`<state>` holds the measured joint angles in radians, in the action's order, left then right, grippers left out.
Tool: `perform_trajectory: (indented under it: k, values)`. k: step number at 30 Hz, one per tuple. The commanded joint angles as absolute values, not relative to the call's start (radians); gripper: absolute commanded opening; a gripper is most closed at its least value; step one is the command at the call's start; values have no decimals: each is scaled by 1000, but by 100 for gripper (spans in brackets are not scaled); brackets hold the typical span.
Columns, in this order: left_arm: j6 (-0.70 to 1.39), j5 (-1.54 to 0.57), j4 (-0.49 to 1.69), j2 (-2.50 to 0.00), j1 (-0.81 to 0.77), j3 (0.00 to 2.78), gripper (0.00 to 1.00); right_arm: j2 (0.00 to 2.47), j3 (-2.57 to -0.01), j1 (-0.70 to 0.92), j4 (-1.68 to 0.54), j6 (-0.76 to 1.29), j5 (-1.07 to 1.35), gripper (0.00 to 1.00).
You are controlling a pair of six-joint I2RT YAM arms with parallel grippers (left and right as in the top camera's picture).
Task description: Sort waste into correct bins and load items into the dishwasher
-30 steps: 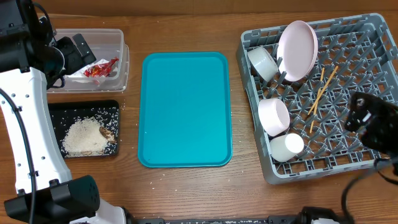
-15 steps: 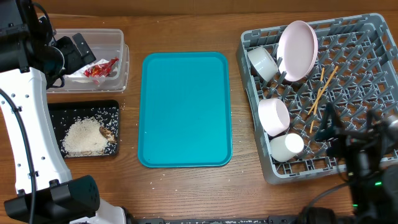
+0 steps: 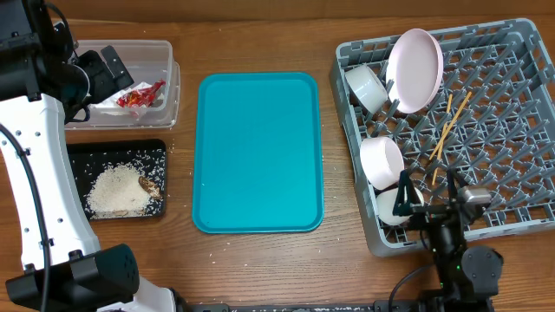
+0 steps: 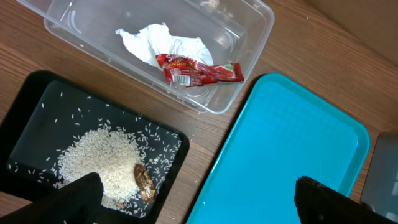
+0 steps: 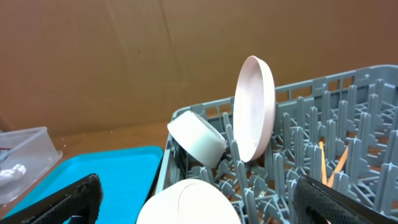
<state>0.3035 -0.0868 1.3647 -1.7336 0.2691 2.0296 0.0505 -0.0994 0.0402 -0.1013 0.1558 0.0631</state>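
Centre of the wooden table (image 3: 260, 43), a flat teal tray (image 3: 257, 152) lies with its long side running twelve to six, corners rounded, rim slightly raised. On the left wrist camera the tray sits skewed toward four o'clock. On the right wrist camera only a teal sliver shows at eight o'clock. Up at twelve there, a plain brown board (image 5: 124, 56) stands behind.

Wood table (image 3: 260, 260), clr plastic tub (image 3: 173, 78), grey plastic rack (image 3: 512, 147), smooth teal tray (image 3: 258, 152)
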Motion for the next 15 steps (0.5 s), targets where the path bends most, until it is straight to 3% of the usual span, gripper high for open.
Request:
perform_trajectory:
  k: [1, 15]
  values:
    - [292, -94, 1364, -1733, 274, 2046, 100, 2, -52, 46, -78, 152, 37, 100]
    - [292, -94, 1364, -1733, 274, 2046, 100, 2, -8, 45, -78, 152, 35, 100]
